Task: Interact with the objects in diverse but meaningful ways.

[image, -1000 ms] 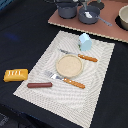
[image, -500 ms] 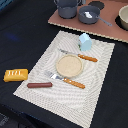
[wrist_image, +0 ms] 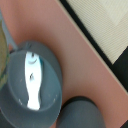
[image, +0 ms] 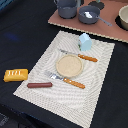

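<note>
Arm out of the exterior view, wrist camera apparently facing straight down, jaws unseen

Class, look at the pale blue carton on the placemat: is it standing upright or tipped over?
Upright. The carton stands on its base on the placemat, its peaked roof pointing up, beside the knife.

A dark, nearly black tabletop (image: 25,35) fills most of the exterior view, with a pale woven placemat (image: 95,87) laid across its middle (fine stripes run through the weave). Along the far edge sits a salmon-pink board (image: 107,29), raised slightly above the dark surface. The wrist view shows that same pink board (wrist_image: 75,55) up close, meeting a dark strip and the pale mat (wrist_image: 107,20). Light is soft and even
</note>
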You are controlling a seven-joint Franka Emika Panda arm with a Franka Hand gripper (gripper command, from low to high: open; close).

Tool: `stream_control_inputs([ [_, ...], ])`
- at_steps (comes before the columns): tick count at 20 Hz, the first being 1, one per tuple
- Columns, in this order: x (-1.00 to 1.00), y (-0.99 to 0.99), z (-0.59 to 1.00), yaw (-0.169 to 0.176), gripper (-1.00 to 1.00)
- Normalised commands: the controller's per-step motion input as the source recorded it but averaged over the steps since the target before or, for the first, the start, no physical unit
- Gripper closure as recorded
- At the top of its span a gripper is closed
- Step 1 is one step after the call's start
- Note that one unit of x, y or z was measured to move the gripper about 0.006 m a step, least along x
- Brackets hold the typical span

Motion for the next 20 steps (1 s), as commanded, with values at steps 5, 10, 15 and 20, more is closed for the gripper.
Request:
stream_control_inputs([
  [5,0.01,-1.0,0.15,0.0,-1.0],
  [10,0.0,-1.0,0.05,0.0,-1.0],
  [15,-0.01,-1.0,0.0,0.0,-1.0],
  [20,-0.01,-0.94,-0.02,0.013,-1.0],
])
